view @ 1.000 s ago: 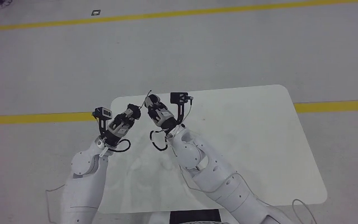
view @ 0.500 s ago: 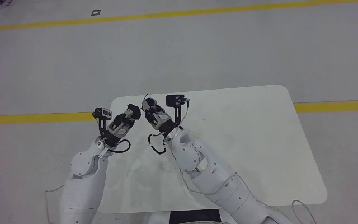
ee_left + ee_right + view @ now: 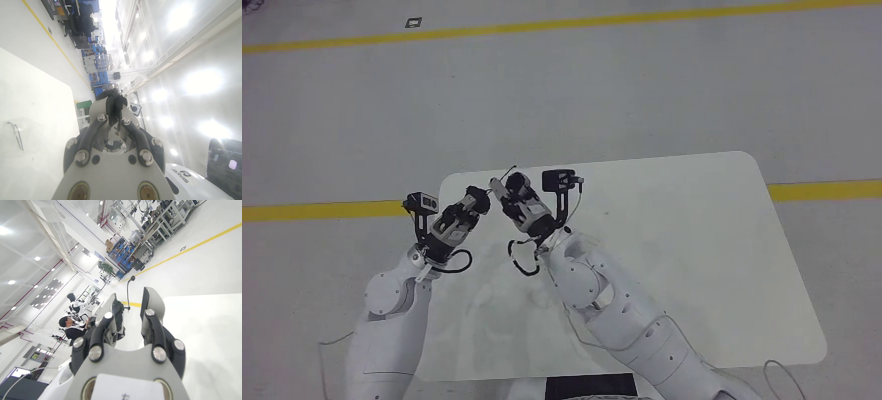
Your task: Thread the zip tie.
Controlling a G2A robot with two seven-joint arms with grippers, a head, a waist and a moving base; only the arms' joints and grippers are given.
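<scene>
Standing straight ahead of the open right tool (image 3: 130, 292), the zip tie (image 3: 128, 289) is clamped in the left tool (image 3: 114, 98).

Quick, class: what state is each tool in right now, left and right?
Left tool: closed, holding the black zip tie.
Right tool: open, holding nothing.

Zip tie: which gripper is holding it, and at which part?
The left gripper pinches the zip tie near one end; the rest sticks out free. The right gripper is open.
</scene>
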